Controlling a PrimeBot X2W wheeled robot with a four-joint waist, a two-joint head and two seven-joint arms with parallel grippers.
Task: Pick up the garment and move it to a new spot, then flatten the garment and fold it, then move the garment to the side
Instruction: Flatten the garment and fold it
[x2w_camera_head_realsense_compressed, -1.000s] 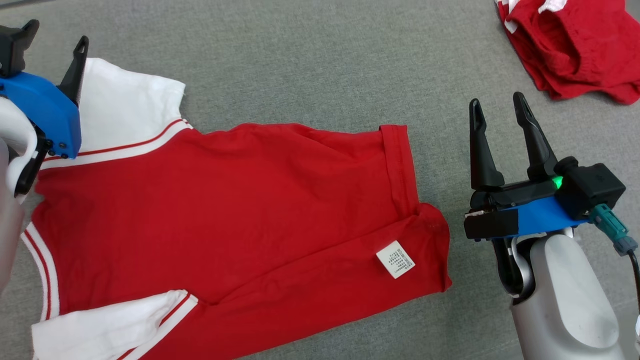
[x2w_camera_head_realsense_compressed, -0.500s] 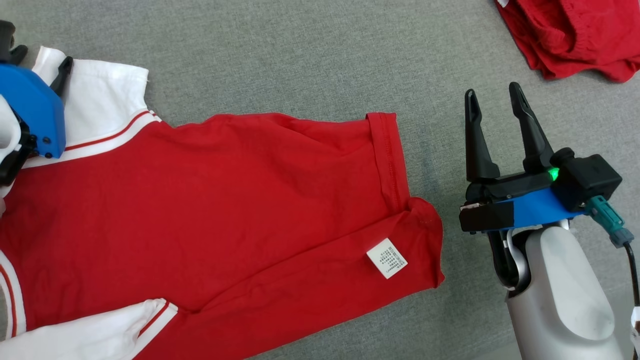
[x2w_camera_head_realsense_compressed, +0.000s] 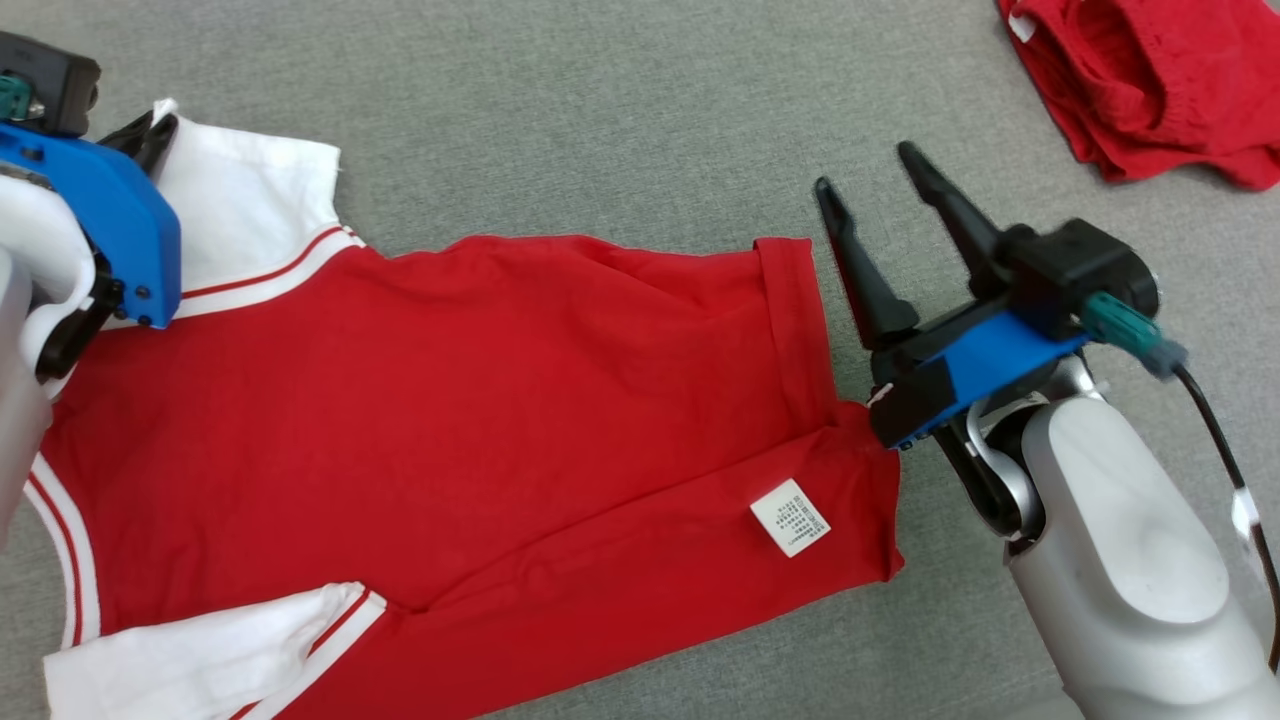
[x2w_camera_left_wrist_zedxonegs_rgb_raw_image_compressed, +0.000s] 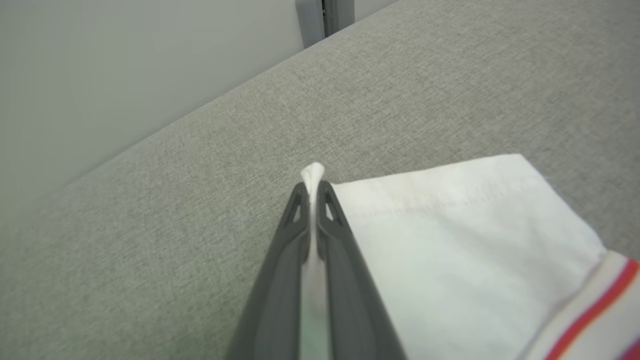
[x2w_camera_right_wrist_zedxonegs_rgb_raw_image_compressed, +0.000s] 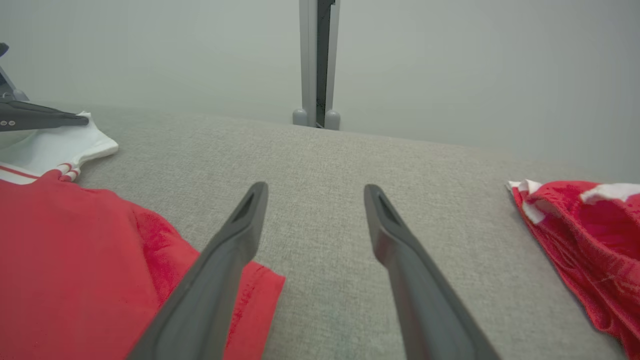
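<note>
Grey fabric surface (x2w_camera_head_realsense_compressed: 600, 120): red shirt (x2w_camera_head_realsense_compressed: 450, 400) spread flat; left gripper (x2w_camera_left_wrist_zedxonegs_rgb_raw_image_compressed: 313, 190) clamped on white sleeve (x2w_camera_left_wrist_zedxonegs_rgb_raw_image_compressed: 450, 240) corner; right gripper (x2w_camera_head_realsense_compressed: 865, 168) open, near hem (x2w_camera_head_realsense_compressed: 790, 320).

White care label (x2w_camera_head_realsense_compressed: 790, 517) on red garment (x2w_camera_head_realsense_compressed: 450, 400); print too small, unreadable.

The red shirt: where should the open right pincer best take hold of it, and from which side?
Probably the far hem corner of the red shirt, coming from the right over the grey surface. That edge lies flat and free, facing the open right pincer; the left pincer is shut on the white sleeve, the matching corner.
</note>
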